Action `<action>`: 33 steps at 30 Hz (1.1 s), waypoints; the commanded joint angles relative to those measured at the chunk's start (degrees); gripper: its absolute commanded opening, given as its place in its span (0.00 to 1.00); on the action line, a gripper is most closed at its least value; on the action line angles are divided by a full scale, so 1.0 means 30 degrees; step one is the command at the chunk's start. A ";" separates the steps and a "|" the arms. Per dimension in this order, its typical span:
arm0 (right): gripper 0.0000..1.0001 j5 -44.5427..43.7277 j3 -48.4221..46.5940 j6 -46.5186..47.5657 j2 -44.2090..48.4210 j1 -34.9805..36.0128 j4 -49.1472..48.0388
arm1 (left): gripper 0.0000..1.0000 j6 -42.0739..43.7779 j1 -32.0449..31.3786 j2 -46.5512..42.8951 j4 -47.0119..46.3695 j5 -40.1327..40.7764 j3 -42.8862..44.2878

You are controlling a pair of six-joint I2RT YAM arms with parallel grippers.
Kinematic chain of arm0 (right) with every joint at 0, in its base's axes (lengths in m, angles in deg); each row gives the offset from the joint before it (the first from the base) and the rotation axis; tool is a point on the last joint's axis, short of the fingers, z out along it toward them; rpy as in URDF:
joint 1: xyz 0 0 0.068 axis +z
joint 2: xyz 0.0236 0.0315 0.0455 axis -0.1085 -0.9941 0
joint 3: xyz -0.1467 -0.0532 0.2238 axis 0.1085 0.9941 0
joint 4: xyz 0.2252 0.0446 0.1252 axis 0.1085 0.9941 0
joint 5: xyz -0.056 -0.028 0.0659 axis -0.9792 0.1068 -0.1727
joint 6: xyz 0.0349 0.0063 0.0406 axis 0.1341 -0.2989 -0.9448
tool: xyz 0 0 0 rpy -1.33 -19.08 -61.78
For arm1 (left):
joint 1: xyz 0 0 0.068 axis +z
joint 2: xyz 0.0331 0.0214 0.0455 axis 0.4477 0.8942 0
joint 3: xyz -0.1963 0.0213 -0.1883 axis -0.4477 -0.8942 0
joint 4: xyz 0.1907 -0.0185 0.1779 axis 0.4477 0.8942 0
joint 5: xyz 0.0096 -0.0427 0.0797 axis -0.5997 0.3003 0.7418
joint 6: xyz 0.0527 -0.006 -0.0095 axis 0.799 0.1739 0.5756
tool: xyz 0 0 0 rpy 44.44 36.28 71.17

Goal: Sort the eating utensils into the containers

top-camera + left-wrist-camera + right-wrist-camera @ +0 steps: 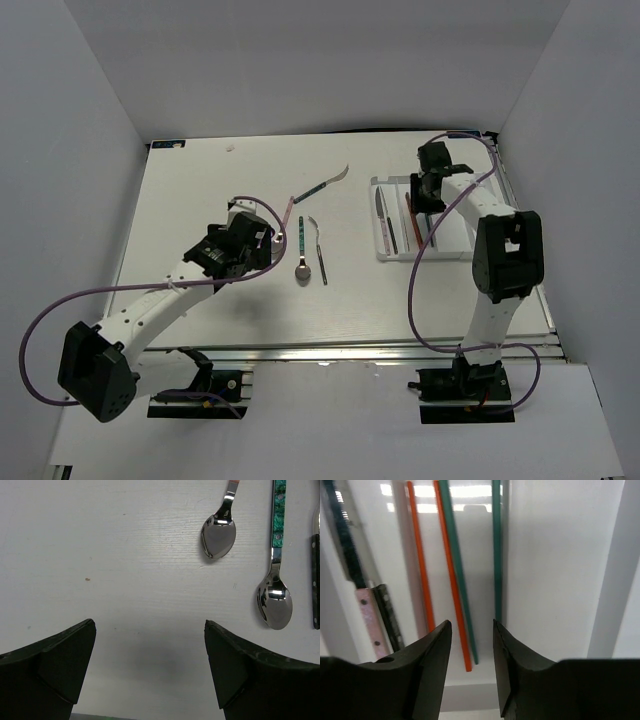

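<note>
White worktop, walled in white, carried the tray at its far right. Two orange chopsticks and two teal chopsticks lay lengthwise together in the tray, grouped by kind, with a knife alongside (whether a divider separated them could not be told). The right gripper hung directly above the chopsticks, jaws partly apart, gripping nothing; judged a release. The left gripper stood fully spread and empty over bare worktop, near two unsorted spoons.

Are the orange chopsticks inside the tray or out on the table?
Inside. Both orange chopsticks lie in the white tray, beside teal chopsticks.
</note>
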 commanded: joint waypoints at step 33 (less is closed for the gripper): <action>0.47 0.1045 -0.1472 -0.6042 -0.3266 1.1691 -0.1777 | 0.98 -0.0843 0.0397 -0.1965 0.0005 0.3747 -0.0134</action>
